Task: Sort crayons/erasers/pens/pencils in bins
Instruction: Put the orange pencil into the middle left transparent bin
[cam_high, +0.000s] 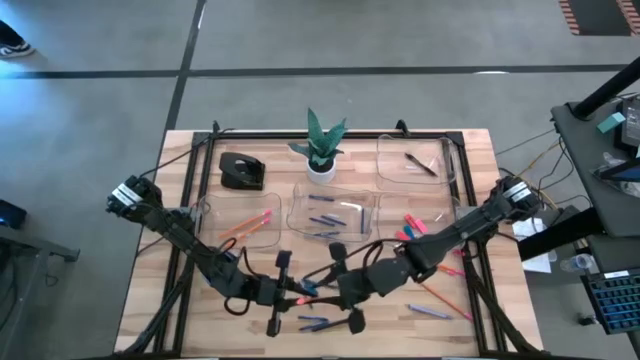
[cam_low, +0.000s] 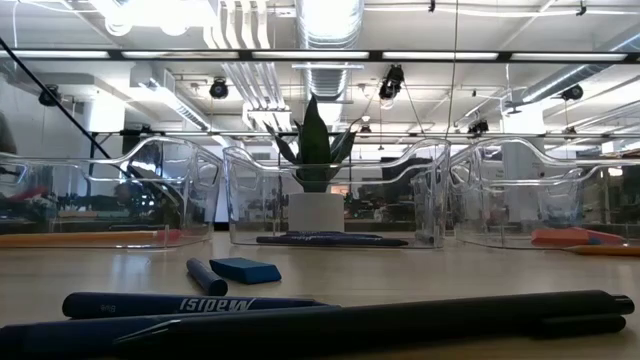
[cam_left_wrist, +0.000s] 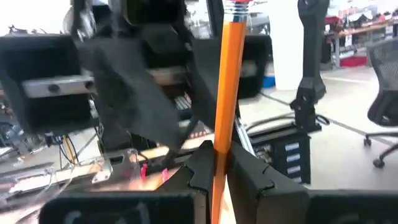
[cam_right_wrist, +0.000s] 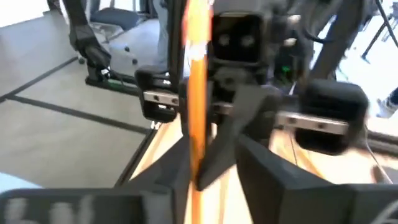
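Long orange pencil (cam_left_wrist: 225, 99) in left wrist view: both ends cut off by picture's edges. Same orange stick in right wrist view (cam_right_wrist: 198, 93) blurred, ends cut off too. High view: pencil mostly hidden between left gripper (cam_high: 283, 292) and right gripper (cam_high: 338, 285). Low view: neither gripper in picture; long dark pens (cam_low: 380, 318) up front cut off at side edges.

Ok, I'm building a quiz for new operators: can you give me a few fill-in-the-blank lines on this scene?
The left gripper is shut on an orange ___.
The middle bin holds blue ___.
The white pot holds a green ___.
The corner bin with one black pen stands on the robot's ___ side.
Missing: pencil, pens, plant, right.
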